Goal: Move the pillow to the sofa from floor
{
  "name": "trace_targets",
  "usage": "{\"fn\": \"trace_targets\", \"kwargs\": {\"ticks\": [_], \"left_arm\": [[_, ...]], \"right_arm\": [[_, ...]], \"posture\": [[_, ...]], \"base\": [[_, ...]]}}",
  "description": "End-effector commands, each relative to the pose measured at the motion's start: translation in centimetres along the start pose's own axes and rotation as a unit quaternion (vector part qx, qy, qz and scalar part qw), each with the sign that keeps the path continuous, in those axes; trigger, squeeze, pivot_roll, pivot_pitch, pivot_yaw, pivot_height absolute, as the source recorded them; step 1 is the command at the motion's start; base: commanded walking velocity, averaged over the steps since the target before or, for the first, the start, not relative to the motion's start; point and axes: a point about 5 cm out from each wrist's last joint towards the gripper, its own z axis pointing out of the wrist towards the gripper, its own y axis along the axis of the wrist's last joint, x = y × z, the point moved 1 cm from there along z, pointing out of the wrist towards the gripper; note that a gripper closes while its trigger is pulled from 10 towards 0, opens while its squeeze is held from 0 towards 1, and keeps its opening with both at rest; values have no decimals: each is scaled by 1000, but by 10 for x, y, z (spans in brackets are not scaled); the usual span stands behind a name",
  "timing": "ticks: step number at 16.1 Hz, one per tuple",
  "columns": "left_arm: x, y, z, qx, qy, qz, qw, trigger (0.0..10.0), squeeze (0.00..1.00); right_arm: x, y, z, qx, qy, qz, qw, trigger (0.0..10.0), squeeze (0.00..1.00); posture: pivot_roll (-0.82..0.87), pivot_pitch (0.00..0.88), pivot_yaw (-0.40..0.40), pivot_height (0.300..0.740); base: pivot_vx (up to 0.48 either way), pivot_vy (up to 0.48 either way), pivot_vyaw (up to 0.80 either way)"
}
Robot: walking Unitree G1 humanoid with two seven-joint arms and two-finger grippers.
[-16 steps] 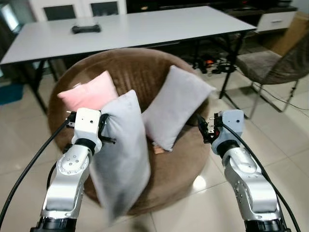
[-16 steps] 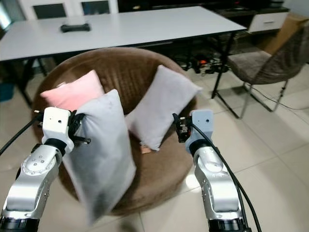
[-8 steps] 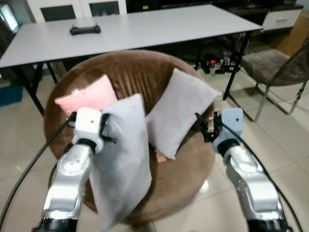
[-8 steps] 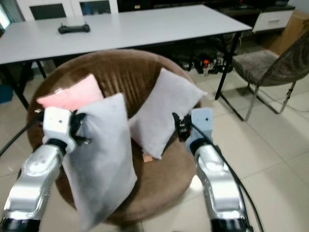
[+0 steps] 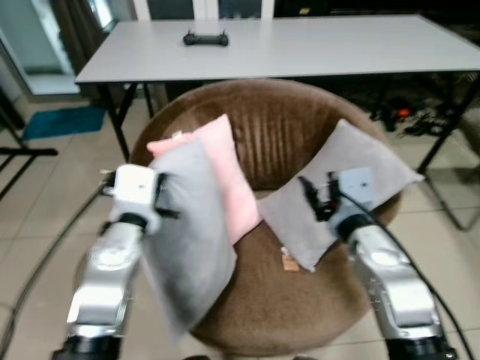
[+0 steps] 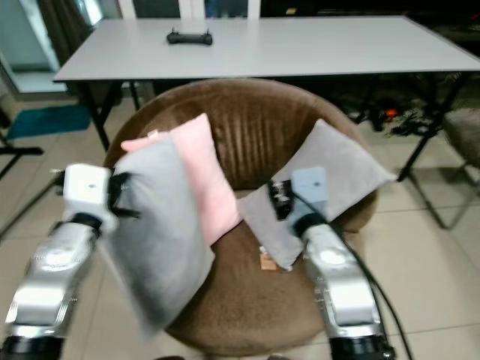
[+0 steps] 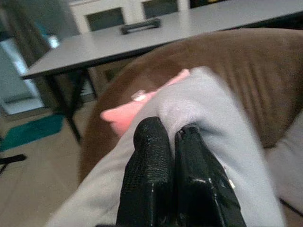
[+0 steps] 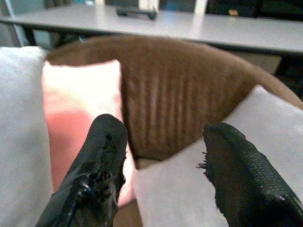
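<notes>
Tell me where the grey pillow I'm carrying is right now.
In the left eye view, the grey fabric pillow hangs pinched in the left end effector, on the robot's left, in front of the pink pillow on the round brown sofa.

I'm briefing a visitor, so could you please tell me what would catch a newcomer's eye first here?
First, the grey pillow hanging from the left claw, pinched at its top edge over the front left of the round brown sofa. Then the pink pillow and a second grey pillow propped against the sofa's back, with the open right claw hovering before them.
</notes>
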Motion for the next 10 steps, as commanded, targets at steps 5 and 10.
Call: {"fn": "trace_targets", "kwargs": {"ticks": [5,10], "left_arm": [[3,9,8,-20,-2,30,999,10000,0],[-26,28,55,-37,-83,55,994,10000,0]], "right_arm": [[-4,3,5,-5,-2,9,1000,10000,0],[-19,3,8,3,-16,-3,1000,10000,0]], "posture": [[42,0,15,740],[29,0,26,740]], "base": [[0,0,0],[0,0,0]]}}
